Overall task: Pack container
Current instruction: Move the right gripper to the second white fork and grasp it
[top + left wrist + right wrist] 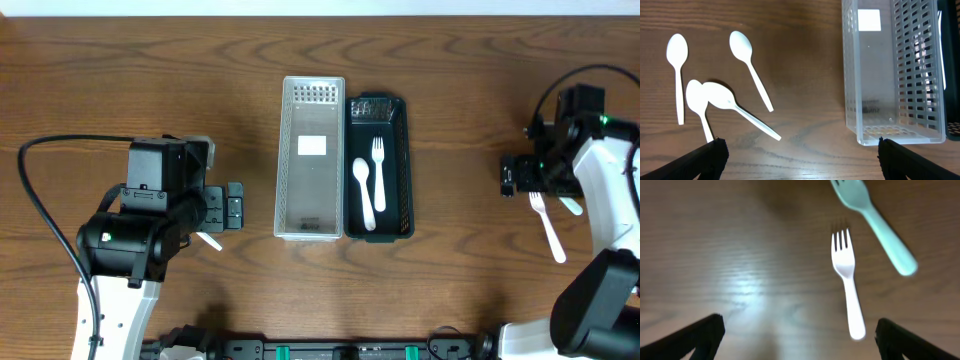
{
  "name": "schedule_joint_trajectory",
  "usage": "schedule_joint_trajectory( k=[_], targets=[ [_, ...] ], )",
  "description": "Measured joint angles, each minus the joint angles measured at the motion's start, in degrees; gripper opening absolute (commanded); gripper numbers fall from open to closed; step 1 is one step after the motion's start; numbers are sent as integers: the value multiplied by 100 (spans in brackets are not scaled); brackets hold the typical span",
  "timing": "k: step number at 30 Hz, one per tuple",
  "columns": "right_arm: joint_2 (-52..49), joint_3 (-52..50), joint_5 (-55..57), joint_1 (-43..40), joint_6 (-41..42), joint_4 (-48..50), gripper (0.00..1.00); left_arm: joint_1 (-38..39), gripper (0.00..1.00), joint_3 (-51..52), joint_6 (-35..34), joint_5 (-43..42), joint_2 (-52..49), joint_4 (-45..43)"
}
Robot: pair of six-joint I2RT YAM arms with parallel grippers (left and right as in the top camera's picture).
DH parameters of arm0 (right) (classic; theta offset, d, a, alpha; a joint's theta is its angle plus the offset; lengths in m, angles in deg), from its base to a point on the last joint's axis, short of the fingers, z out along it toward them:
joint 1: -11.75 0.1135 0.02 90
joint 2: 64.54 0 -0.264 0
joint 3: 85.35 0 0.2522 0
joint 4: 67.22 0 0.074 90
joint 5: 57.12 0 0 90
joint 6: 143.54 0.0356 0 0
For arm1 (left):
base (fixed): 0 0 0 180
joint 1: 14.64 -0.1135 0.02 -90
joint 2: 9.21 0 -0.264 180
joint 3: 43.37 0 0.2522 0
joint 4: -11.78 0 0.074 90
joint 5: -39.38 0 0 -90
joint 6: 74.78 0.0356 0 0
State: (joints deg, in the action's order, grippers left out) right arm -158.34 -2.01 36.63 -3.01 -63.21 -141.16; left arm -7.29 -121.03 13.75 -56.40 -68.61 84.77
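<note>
The left gripper (800, 162) is seen released, its fingers (705, 160) spread wide with nothing between them; four white spoons (741, 45) are scattered just beyond, toward the table's left side. The right gripper (799, 335) is likewise spread and empty, with a white fork (850, 290) and a teal fork (880, 225) lying ahead near the right edge. At mid-table a clear slotted container (283, 160) is set against a dark green container (406, 170), in which a white spoon (364, 190) and a second white fork (378, 165) are laid.

Right wrist view's blurry; mint fork (885, 234) has its tines clipped by the top edge. Left wrist: black basket (954, 100) cut off right, one spoon (694, 97) handle hidden behind the left fingers (700, 161).
</note>
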Motion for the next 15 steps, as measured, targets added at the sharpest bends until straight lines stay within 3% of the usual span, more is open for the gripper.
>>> schedule_joint_trajectory(
  k=[7,15],
  targets=[
    [-11,-369,-205,-557,-446,669,93,0,98,0,0,0,0,2],
    [-168,-372,-234,-809,-1123,761,95,0,98,0,2,0,0,15]
  ],
)
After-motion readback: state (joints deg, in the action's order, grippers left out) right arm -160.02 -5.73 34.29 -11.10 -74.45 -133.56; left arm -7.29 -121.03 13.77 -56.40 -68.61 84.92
